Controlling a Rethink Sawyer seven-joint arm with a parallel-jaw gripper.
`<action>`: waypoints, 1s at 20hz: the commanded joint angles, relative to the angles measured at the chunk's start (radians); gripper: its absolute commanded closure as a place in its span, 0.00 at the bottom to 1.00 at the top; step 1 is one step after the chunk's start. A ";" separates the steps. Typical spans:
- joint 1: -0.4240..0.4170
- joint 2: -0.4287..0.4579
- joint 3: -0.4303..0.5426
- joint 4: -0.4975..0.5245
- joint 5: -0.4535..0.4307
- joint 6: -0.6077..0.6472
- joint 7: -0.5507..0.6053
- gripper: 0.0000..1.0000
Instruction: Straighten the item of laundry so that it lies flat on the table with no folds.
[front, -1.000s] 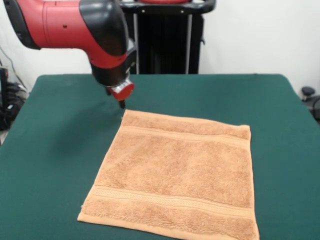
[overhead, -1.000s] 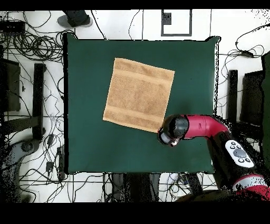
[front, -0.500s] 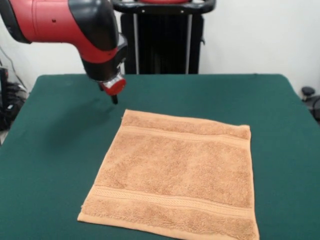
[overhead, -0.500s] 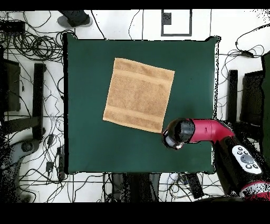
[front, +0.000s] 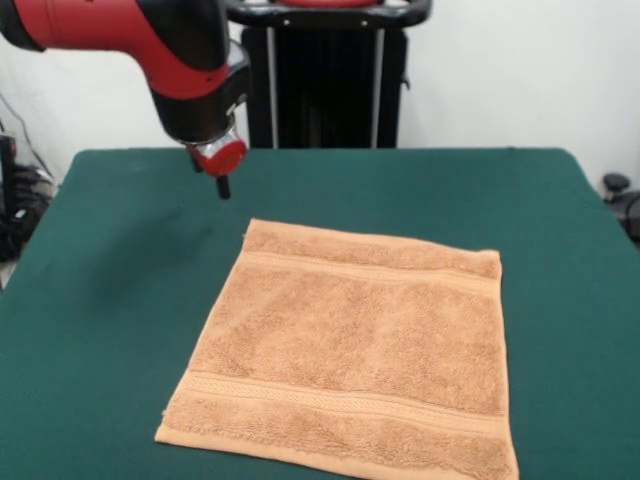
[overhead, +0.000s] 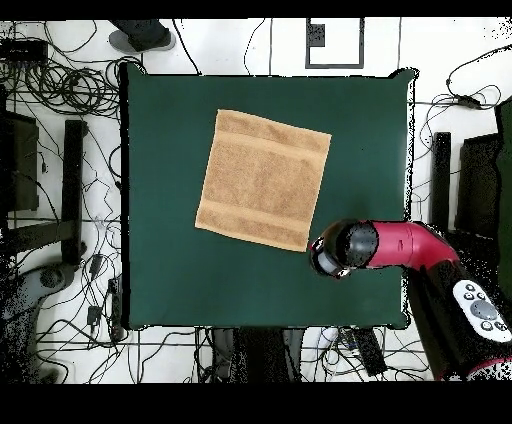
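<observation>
The item of laundry (front: 355, 345), a light orange-tan towel with woven bands near two opposite edges, lies spread flat on the green table (front: 110, 300). From above, the towel (overhead: 264, 179) is a slightly turned square. My gripper (front: 223, 188) hangs in the air above the table, off the towel's far left corner and apart from it, holding nothing. Its tip shows as two separate dark fingers. In the overhead view the gripper (overhead: 322, 260) is mostly hidden under the red and black arm, just beyond the towel's corner.
A black stand (front: 325, 75) rises behind the table's far edge. Cables and dark equipment (overhead: 60, 150) lie on the floor around the table. A person's shoe (overhead: 140, 36) shows at the top edge of the overhead view.
My gripper has risen and drawn back from the towel's corner, toward the table's far side. The towel has not moved.
</observation>
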 joint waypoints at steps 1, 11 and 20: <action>0.042 -0.031 0.138 0.071 0.048 0.012 -0.241 0.00; 0.008 -0.118 0.166 0.061 0.074 0.063 -0.297 0.00; 0.024 -0.122 0.160 0.022 0.068 0.074 -0.293 0.00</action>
